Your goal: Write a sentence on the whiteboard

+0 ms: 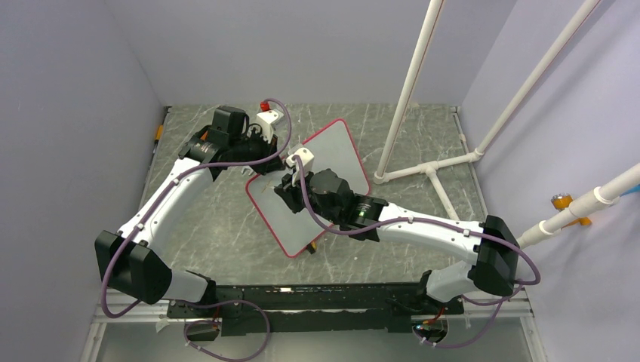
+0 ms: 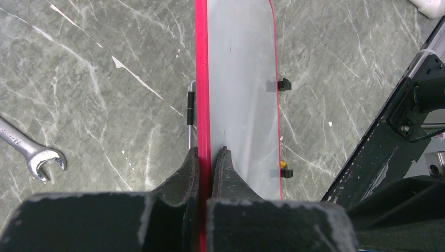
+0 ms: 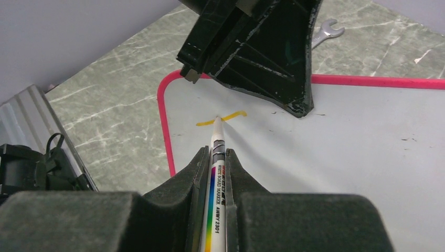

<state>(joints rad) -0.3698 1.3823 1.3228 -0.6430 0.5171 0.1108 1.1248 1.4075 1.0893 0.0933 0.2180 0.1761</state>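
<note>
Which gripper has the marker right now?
The right gripper, shut on the marker, tip at a yellow stroke; the left gripper instead clamps the whiteboard edge.

Left arm (image 1: 170, 197) and right arm (image 1: 430, 226): glossy white shells, bulky black joint housings (image 1: 132, 265). Purple-grey cable (image 1: 290, 130) looped along each. Black base rail (image 1: 317, 298) at 6 o'clock. Left gripper (image 2: 209, 153), right gripper (image 3: 216, 153): matte black wedge fingers (image 2: 181, 184), edges scuffed pale.

marker (image 3: 216, 205): "WHITE BOARD MARKER AWMY 2301" along the barrel
sentence (image 3: 233, 114): single orange-yellow stroke by whiteboard (image 3: 341, 157) corner, unreadable
wrench (image 2: 32, 152): stamp illegible
</note>
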